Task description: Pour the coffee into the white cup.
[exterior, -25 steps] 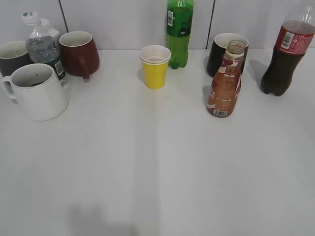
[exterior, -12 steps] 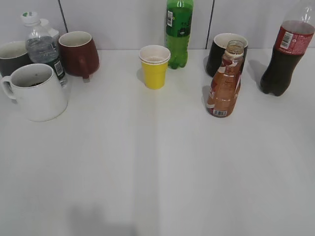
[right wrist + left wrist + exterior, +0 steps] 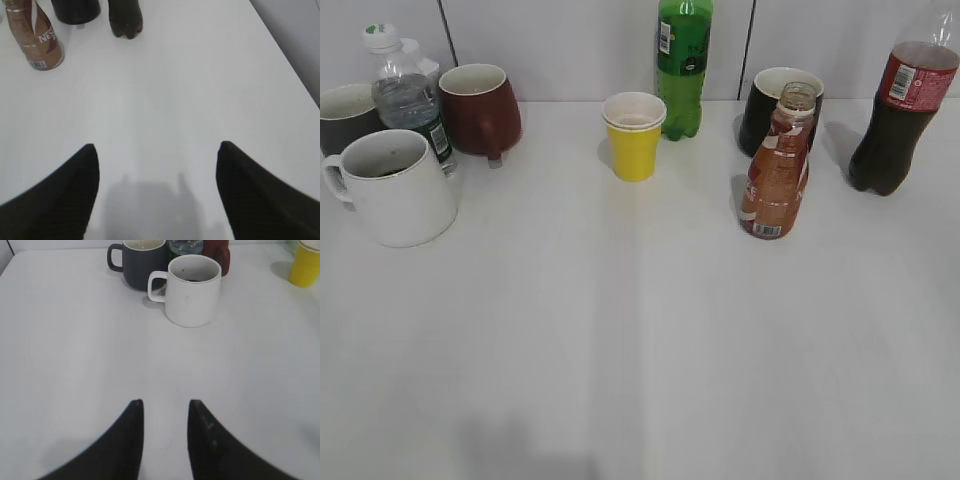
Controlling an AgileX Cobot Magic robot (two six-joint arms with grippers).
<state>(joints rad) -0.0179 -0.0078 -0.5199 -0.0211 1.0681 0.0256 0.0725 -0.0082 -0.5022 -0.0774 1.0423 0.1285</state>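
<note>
The small curvy clear bottle of brown coffee [image 3: 777, 170], wrapped in an orange-brown and white label and open at its wide neck, stands upright on the white counter [image 3: 640, 340] right of centre, just in front of a black mug with a white inside [image 3: 772, 108] and well apart from both pincers. A tall dark cola bottle with a red label [image 3: 900, 110] stands to its right near the back wall, and a green soda bottle [image 3: 684, 65] stands further left along the back, with a small yellow paper cup [image 3: 634, 136] just beside and in front of it. The large plain white ceramic mug [image 3: 394, 187] sits at the far left of the counter, upright, its handle pointing to the left edge of the exterior view; something dark shows low inside it, too small to tell what. Behind it cluster a dark grey mug [image 3: 342, 115], a clear water bottle with a white cap [image 3: 406, 95] and a dark red mug [image 3: 480, 108]. The left pincer [image 3: 164, 407] hangs above bare counter with its dark fingers a narrow gap apart, holding nothing, the white mug ahead of it. The right pincer [image 3: 156, 149] is spread wide and empty over bare counter, the coffee bottle at the upper left of its view.
</note>
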